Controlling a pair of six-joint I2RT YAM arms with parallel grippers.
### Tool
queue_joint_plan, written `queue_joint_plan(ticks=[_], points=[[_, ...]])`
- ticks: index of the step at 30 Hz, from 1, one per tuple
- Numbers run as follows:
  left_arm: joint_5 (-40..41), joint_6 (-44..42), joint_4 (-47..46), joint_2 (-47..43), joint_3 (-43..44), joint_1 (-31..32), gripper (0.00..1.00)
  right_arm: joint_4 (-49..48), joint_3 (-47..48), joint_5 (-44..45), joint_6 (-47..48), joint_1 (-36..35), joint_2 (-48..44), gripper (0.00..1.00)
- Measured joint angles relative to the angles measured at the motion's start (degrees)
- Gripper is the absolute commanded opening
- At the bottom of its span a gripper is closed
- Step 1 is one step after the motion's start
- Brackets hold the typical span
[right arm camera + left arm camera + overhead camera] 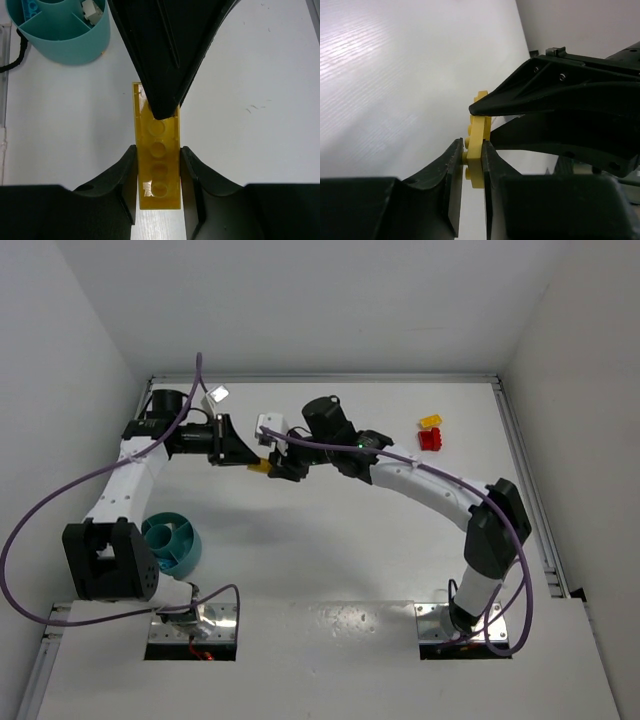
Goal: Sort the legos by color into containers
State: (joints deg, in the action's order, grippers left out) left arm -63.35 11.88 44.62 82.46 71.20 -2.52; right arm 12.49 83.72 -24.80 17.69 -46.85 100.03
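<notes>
Right pincer (158, 172): nearest its own wrist camera, clenched across the long edges of the yellow plate (157, 150), whose socketed underside faces the lens. Gripping the narrow way leaves the plate's far end free for the other arm.
Left pincer (472, 160): clenched on the same plate across its thickness, one finger on the studded face and one on the underside. From the right wrist it shows as a dark wedge covering the plate's far end.
Yellow plate: held in the air by both arms at once, above the far middle of the desk (330, 540). It rests on nothing and is well apart from the bowl.
Why two grips: this looks like a hand-over. The right arm is far from the bowl and the left arm's base stands just beside it, so passing the plate leftward makes sense. Whether this is one plate or two stuck together, I cannot tell.
Teal bowl (188, 555): sits at the near left, beside the left arm's base. A blue brick (30, 6) lies in one compartment and a pale piece (90, 7) in another.
Loose legos: a red brick (431, 439) and a small yellow brick (430, 422) lie just beside each other at the far right, not yet sorted.
Next need: the right pincer should let go before the left draws away toward the bowl.
Risk: with both arms pulling, the thin plate could twist or pop out of either grip.
</notes>
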Motion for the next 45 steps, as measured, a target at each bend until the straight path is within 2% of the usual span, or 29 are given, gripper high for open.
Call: queue_joint_plan(ticks=[1, 2, 3, 4, 7, 8, 11, 16, 20, 25, 29, 36, 45], points=[[0.83, -1.05, 0.83, -0.48, 0.13, 0.00, 0.08, -0.02, 0.00, 0.35, -0.31, -0.22, 0.09, 0.34], [1.77, -2.19, 1.66, -1.11, 0.33, -0.02, 0.06, -0.26, -0.02, 0.63, -0.81, -0.48, 0.15, 0.61], [2.47, -2.97, 2.19, -1.75, 0.42, -0.02, 0.05, -0.48, -0.02, 0.81, -1.29, -0.70, 0.17, 0.61], [3.41, -4.33, 3.06, -2.54, 0.55, -0.02, 0.02, -0.70, -0.02, 1.42, -2.10, -0.83, 0.13, 0.78], [6.40, -8.28, 6.47, -4.44, 1.90, -0.52, 0.00, -1.57, -0.46, 2.21, -4.55, -0.04, -0.13, 0.94], [7.89, -10.05, 8.02, -4.63, 3.23, -0.74, 0.00, -1.60, -0.98, 2.27, -5.40, 0.48, -0.57, 0.96], [12.55, -17.05, 13.44, -4.11, 9.16, -2.62, 0.00, -1.29, -3.67, 2.29, -6.84, 1.81, -3.41, 0.98], [22.18, -30.86, 22.80, -0.31, 21.07, -9.92, 0.00, 3.74, -6.10, 1.75, -9.42, 4.61, -9.27, 0.98], [35.01, -40.11, 26.45, -1.01, 22.08, -13.40, 0.00, 8.22, -7.45, 0.04, -11.98, 9.14, -10.21, 0.98], [47.23, -49.24, 28.13, -8.24, 16.04, -13.31, 0.00, 14.34, -8.66, -1.86, -13.84, 15.74, -8.33, 0.96], [52.85, -52.59, 29.90, -14.73, 10.51, -13.88, 0.00, 17.57, -8.66, -3.48, -14.43, 18.58, -5.18, 0.96], [57.92, -54.90, 30.40, -20.52, 4.42, -15.98, 0.00, 22.84, -5.75, -6.19, -14.21, 21.81, -0.66, 0.94], [59.14, -54.45, 30.18, -21.09, -0.17, -16.04, 0.00, 28.24, 0.46, -7.56, -11.87, 23.85, 2.60, 0.93]])
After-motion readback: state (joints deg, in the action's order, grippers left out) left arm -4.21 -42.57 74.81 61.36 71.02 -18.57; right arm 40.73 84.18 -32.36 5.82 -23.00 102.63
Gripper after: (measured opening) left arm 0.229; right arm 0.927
